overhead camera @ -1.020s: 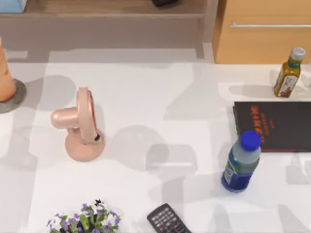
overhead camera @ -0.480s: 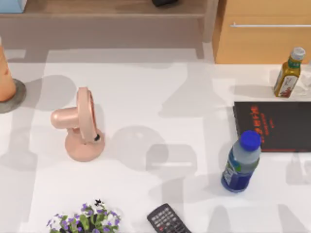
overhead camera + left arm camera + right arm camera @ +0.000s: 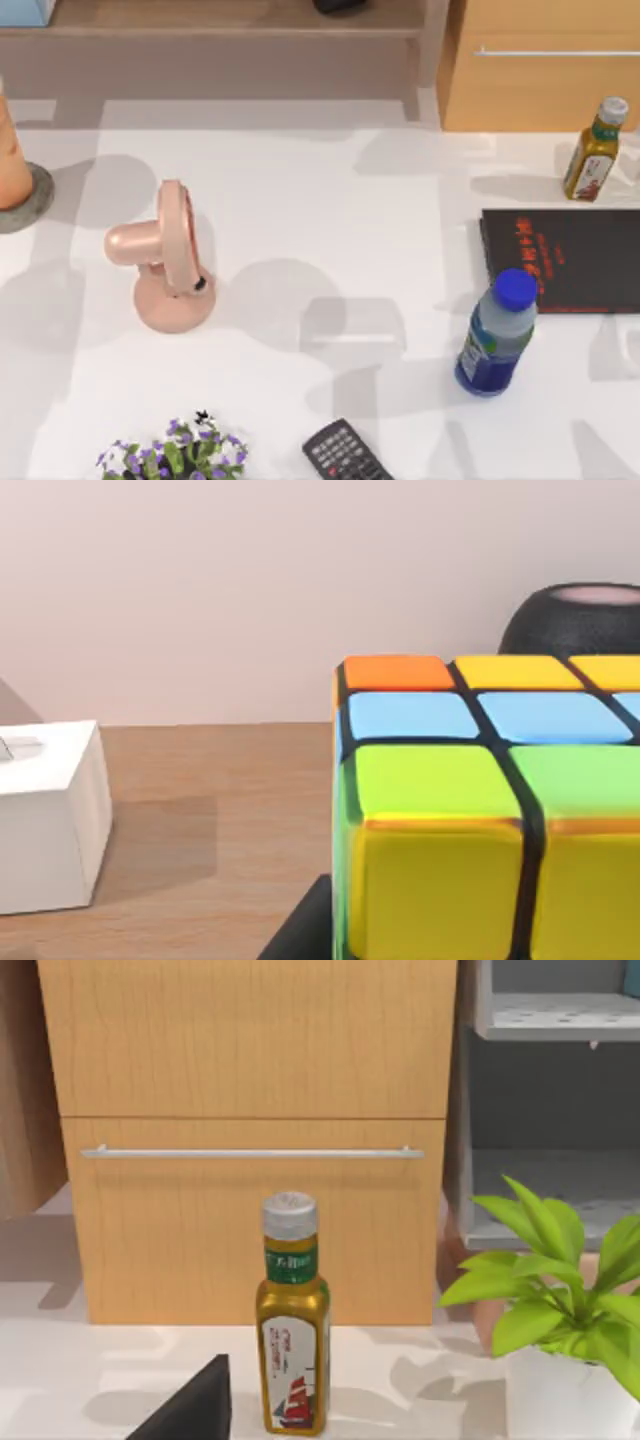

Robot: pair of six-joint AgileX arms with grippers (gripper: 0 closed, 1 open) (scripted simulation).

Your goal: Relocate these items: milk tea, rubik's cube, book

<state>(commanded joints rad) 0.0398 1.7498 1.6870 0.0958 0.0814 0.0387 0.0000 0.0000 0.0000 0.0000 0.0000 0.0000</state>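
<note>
Your left wrist view has the rubik's cube (image 3: 470, 810) close up over a wooden shelf (image 3: 200, 830), rigid, light, slick-faced, best pinched across opposite flat faces; whether either hand is wide or closed, I cannot tell.

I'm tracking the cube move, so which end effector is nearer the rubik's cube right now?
Left. The left end effector is close beside the rubik's cube on the wooden surface; the right end effector faces the yellow-brown bottle at the table's right.
</note>
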